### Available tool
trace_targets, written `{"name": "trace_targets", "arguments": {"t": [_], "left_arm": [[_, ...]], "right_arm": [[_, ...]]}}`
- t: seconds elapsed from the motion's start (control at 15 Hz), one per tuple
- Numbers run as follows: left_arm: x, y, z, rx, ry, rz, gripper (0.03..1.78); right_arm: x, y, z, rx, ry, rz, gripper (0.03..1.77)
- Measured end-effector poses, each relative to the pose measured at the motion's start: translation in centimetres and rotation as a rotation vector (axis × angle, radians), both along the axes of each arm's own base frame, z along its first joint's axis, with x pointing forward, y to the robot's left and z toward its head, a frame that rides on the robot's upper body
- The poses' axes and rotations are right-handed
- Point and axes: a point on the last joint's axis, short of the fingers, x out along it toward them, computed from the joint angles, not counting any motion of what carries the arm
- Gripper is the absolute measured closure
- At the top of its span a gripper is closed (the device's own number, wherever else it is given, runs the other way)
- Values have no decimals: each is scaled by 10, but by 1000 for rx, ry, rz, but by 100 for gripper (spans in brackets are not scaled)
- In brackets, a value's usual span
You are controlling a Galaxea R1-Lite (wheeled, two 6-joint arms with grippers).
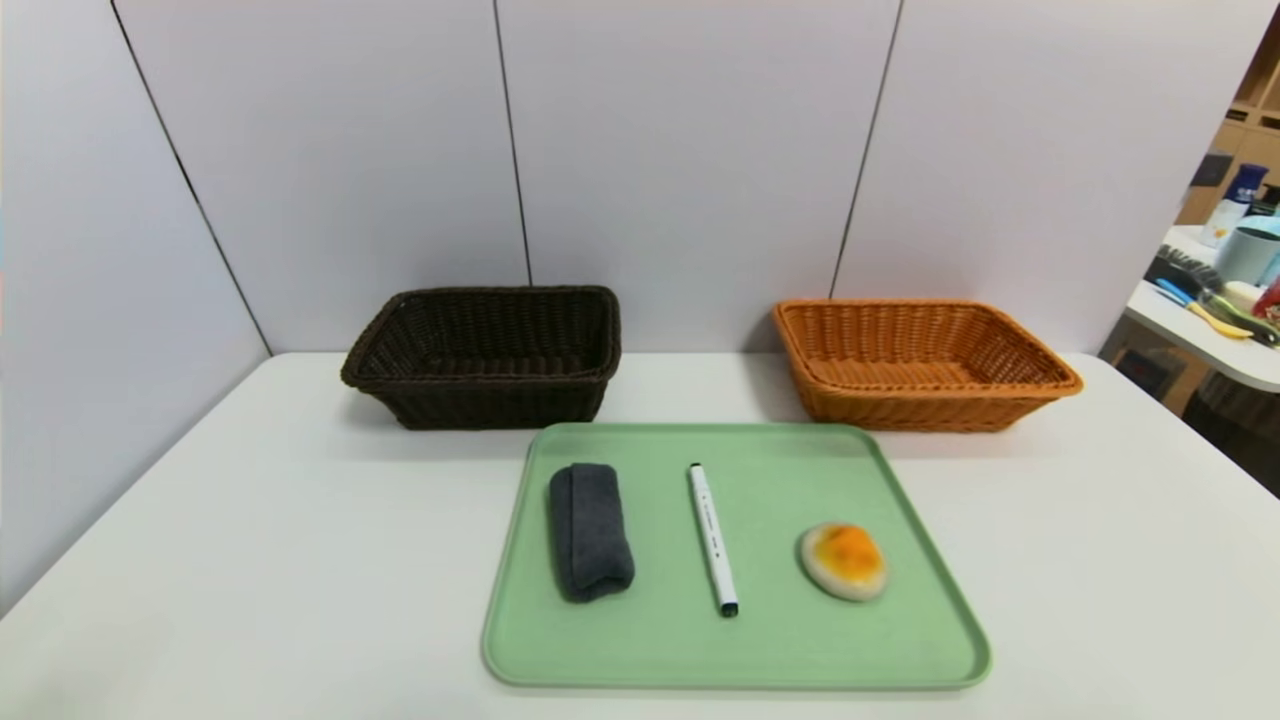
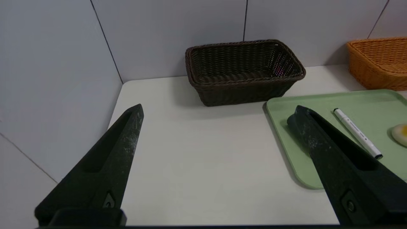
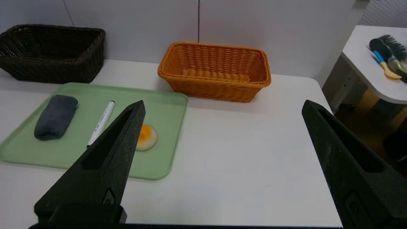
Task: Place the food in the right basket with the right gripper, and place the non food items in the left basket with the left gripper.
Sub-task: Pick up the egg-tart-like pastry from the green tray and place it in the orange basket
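A green tray [image 1: 640, 660] lies at the table's front middle. On it, from left to right, are a rolled grey cloth [image 1: 589, 530], a white marker pen [image 1: 712, 536] and a round bun with an orange top [image 1: 843, 560]. Behind the tray stand a dark brown basket [image 1: 487, 352] on the left and an orange basket [image 1: 915, 362] on the right; both look empty. My left gripper [image 2: 219, 109] hangs open above bare table left of the tray. My right gripper [image 3: 222, 106] hangs open above bare table right of the tray. Neither arm shows in the head view.
White wall panels close off the table's back and left side. The table's right edge [image 3: 321, 95] drops to the floor. Beyond it stands a second white table [image 1: 1215, 330] with brushes and bottles.
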Motion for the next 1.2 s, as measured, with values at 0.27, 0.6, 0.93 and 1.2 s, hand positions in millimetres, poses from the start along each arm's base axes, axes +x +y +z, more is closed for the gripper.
{"name": "trace_targets", "arguments": {"t": [0.27, 0.6, 0.93, 1.2], "left_arm": [[63, -1, 44, 30, 85, -9, 12], [144, -15, 43, 38, 264, -97, 12], [197, -49, 15, 23, 448, -183, 12], [217, -80, -5, -29, 558, -228, 12]], "right_arm": [[70, 3, 66, -1, 89, 33, 10], [168, 26, 72, -12, 406, 136, 10], [235, 62, 36, 32, 722, 177, 10], [265, 85, 4, 0, 901, 173, 10]]}}
